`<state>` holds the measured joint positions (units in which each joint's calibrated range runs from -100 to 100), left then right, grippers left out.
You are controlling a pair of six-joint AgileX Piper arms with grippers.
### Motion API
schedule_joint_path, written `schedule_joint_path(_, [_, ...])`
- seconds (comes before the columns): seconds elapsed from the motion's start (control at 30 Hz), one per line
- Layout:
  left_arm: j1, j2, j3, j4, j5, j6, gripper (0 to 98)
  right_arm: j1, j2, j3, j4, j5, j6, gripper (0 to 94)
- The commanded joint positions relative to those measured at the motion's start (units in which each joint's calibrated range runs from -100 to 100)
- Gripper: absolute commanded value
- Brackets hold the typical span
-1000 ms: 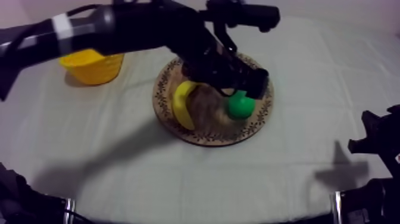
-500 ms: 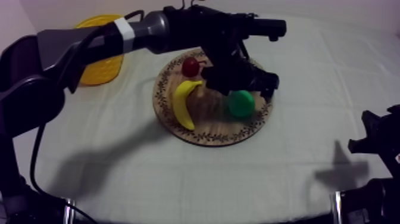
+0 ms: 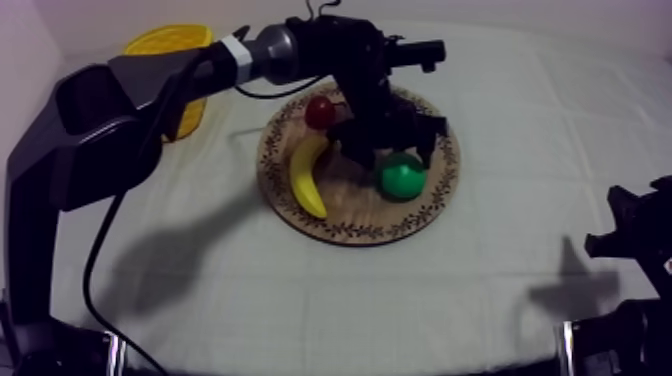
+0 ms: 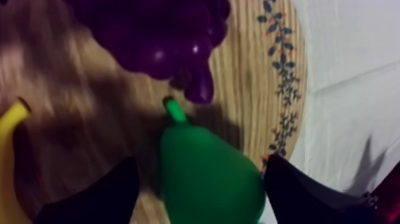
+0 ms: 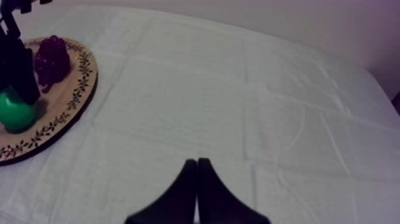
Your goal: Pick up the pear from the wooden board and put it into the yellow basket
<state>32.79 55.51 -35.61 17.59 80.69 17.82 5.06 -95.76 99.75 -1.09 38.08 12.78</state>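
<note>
**Pear lying down on the board, left gripper straddling it**

The pear [image 3: 403, 178] is on the wooden board [image 3: 345, 232], on its right half near the right rim. From the left wrist view it looks to be lying on its side: the long axis runs from between the fingers toward the grapes [image 4: 161, 30], with the stem pointing right at the bunch and its tip just short of the lowest grape.

The left arm comes in from the table's far left and reaches over the board's far edge, wrist bent down. The left gripper [image 3: 395, 160] is spread wide, one black finger on each side of the pear's fat end. I can't tell if either one is touching it.

The banana [image 3: 308, 175] is on the board's left half and the small red fruit [image 3: 320, 111] is by the far rim. The yellow basket [image 3: 170, 40] is at the far left corner of the table [image 3: 500, 300]. The right gripper [image 5: 197, 173] is low at the right edge, fingers pressed together into a narrow wedge, holding nothing.
</note>
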Motion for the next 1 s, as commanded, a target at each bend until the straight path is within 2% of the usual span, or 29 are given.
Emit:
schedule_joint_path(0.0, [0.0,0.2,1.1,1.22,0.8,-0.1,72.1,0.0,0.0,0.0,0.0,0.0,0.0,0.3])
schedule_joint_path(0.17, [0.3,0.8,3.9,3.25,0.9,-0.3,59.9,0.0,0.0,0.0,0.0,0.0,0.0,0.3])
schedule_joint_path(0.23, [0.5,0.7,4.1,3.07,1.0,0.0,56.3,0.0,0.0,0.0,0.0,0.0,0.0,0.3])
schedule_joint_path(0.3, [0.7,0.1,3.8,2.1,1.0,0.5,53.3,0.0,0.0,0.0,0.0,0.0,0.0,0.3])
schedule_joint_path(0.5, [0.7,-5.1,0.6,-3.87,3.0,3.6,48.8,0.0,0.0,0.0,0.0,0.0,0.0,0.3])
schedule_joint_path(0.7, [-1.3,-13.1,-6.6,-11.52,10.8,6.7,47.8,0.0,0.0,0.0,0.0,0.0,0.0,0.3])
schedule_joint_path(0.83, [-4.0,-17.9,-12.4,-15.97,15.6,7.1,48.4,0.0,0.0,0.0,0.0,0.0,0.0,0.3])
schedule_joint_path(0.97, [-8.0,-21.3,-16.6,-19.05,18.2,5.9,50.8,0.0,0.0,0.0,0.0,0.0,0.0,0.3])
